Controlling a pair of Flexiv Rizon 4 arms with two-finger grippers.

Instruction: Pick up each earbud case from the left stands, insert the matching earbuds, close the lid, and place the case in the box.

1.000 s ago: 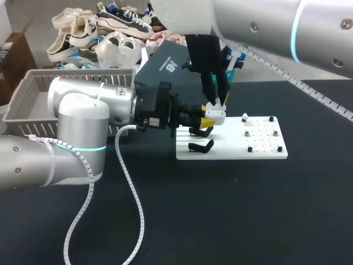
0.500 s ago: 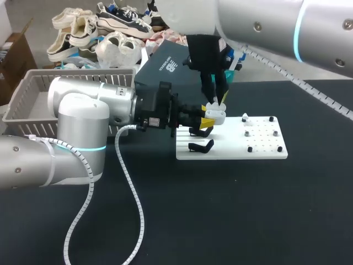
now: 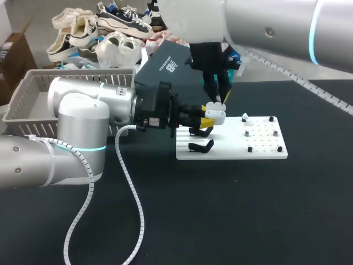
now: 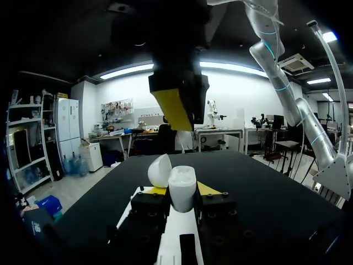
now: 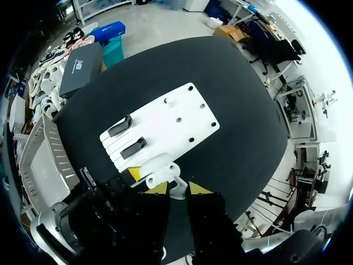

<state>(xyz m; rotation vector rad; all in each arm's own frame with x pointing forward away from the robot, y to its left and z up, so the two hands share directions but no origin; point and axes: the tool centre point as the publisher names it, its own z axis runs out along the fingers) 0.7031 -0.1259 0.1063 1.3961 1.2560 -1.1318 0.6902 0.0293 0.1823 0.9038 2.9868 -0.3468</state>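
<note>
Over the black bench (image 3: 220,221), our left arm (image 3: 83,110) lies level from the side and our right arm (image 3: 265,27) hangs down from above, the two meeting over the white board (image 3: 265,149). The grey basket (image 3: 27,91) stands well apart, behind the left arm. Two black stands (image 3: 200,146) sit at the board's near end and a small white earbud (image 3: 246,118) is perched further along it.

Our left claw (image 3: 205,122) is clamped on the earbud case (image 3: 215,116), one finger against each side of it. Our right claw (image 3: 219,102) hovers just above; it holds a small white earbud.

As we judge it, the risk lies in the descent. If the right claw comes down off line, it could strike the open lid (image 4: 160,170) or lever the smooth, rounded case out of a grip that has it from only two sides. An earbud that misses its socket would drop to the board or the bench.

The case rests upright between the left claw's fingers, in the air over the board's stand end. It touches neither stand. Its open top faces the right claw directly above it, close but apart
</note>
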